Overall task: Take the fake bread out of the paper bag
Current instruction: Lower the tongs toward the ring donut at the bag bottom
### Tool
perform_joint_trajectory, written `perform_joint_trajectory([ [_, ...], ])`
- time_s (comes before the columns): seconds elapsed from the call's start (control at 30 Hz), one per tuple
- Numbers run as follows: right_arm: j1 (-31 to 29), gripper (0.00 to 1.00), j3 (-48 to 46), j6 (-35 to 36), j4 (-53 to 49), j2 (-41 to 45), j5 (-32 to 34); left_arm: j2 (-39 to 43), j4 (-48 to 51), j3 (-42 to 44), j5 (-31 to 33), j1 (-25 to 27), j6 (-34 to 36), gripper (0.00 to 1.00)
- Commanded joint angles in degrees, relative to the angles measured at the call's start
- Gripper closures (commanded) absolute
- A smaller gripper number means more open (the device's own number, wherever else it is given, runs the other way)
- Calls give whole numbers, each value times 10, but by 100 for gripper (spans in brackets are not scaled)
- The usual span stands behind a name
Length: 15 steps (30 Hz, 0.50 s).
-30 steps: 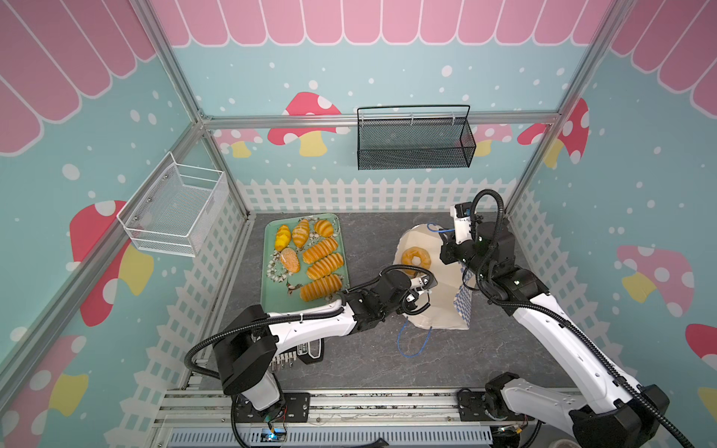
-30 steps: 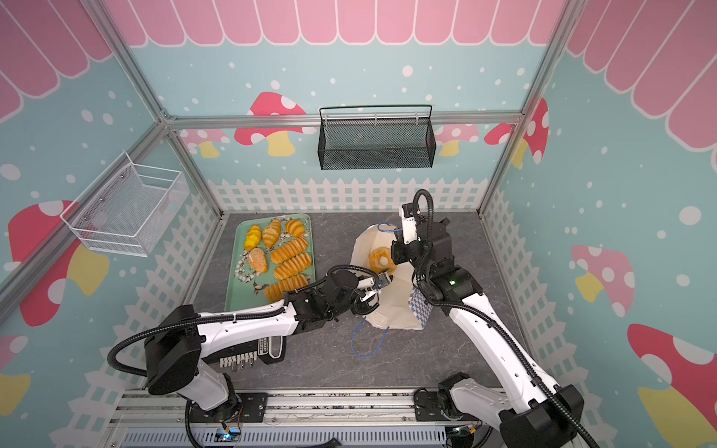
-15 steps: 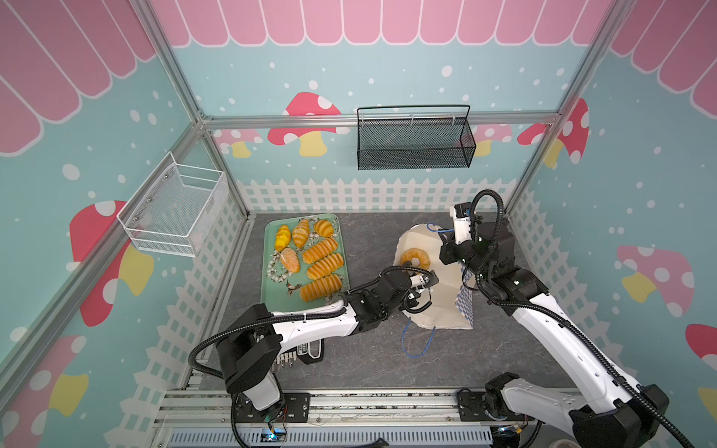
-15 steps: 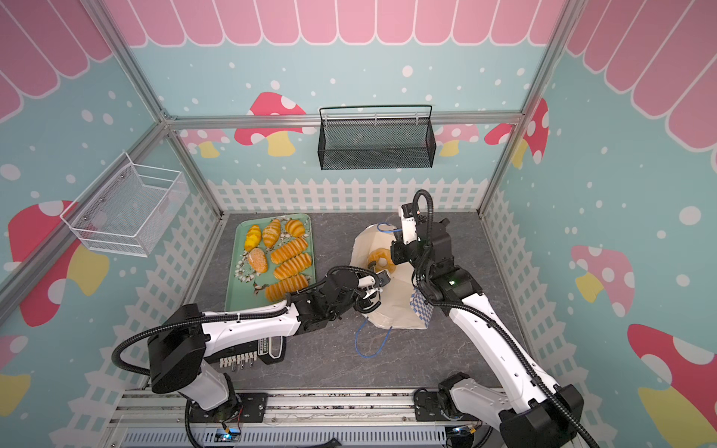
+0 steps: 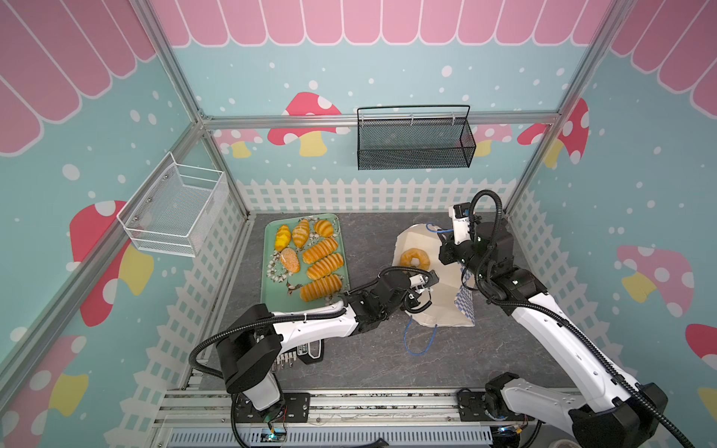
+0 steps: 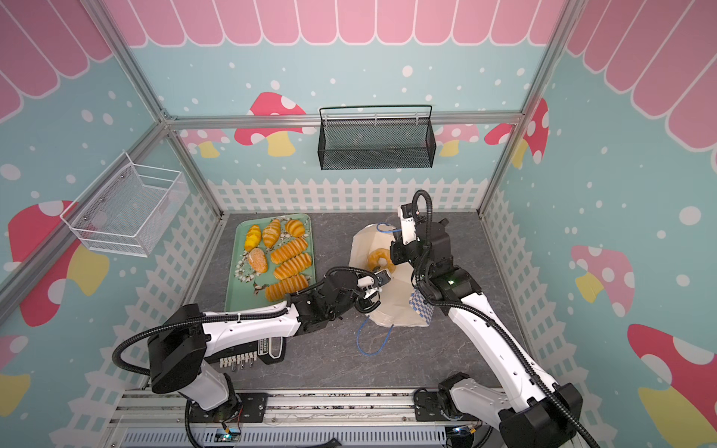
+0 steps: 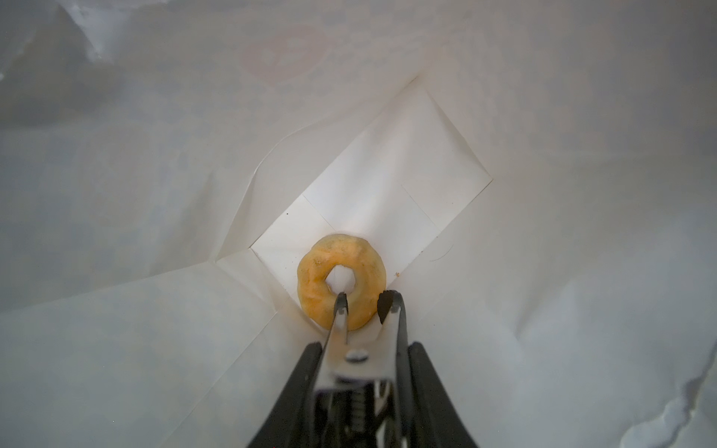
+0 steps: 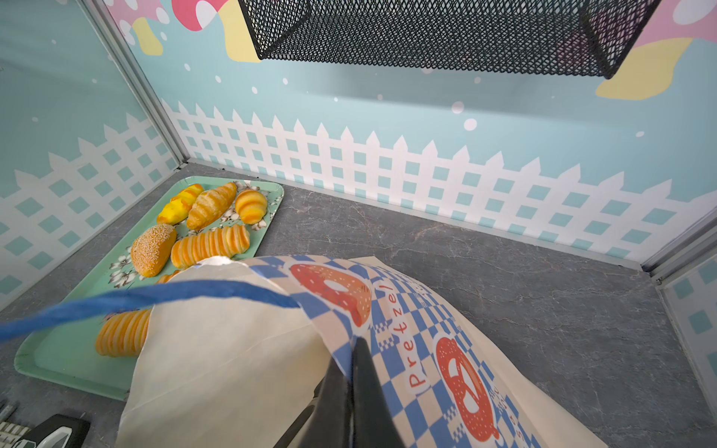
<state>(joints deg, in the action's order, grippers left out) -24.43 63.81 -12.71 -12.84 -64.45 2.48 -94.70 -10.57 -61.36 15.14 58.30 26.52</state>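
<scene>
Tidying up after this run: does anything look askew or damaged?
The paper bag is slumped and creased rather than upright, its rim pinched by the right gripper; one blue cord handle trails loose on the table. Inside, the left gripper is over the ring doughnut.

Left arm (image 5: 314,329) and right arm (image 5: 562,341) white-shelled, black-jointed; ribbed black cables (image 5: 485,191); left gripper (image 7: 364,312) black, silver-screwed.

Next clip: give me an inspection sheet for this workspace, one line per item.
Surface: grey tabletop, nothing spilled.
Job's things: paper bag held open, ring doughnut inside; seven other breads on green tray.
Clutter: black keypad gadget near front edge.
Grippers: left gripper inside bag, part open, holding nothing; right gripper shut on bag rim.
Cables: blue cord handle loose on tabletop.
Surroundings: black mesh basket, white wire basket on walls.
</scene>
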Motion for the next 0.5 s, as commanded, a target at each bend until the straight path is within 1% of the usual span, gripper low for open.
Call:
perform_joint_trajectory([
  [0.0,1,100,-10,-7,13,4,-2,24,-17,23,1,3,-21,71],
  [0.07,1,100,-12,-8,15,4,-2,31,-9,38,5,2,-31,69],
  [0.2,1,100,-12,-9,18,4,-5,45,32,51,19,2,-82,64],
  [0.33,1,100,-11,-8,18,5,-6,63,103,36,24,1,-114,60],
  [0.47,1,100,-12,-11,22,5,-10,54,183,1,24,-4,-148,59],
])
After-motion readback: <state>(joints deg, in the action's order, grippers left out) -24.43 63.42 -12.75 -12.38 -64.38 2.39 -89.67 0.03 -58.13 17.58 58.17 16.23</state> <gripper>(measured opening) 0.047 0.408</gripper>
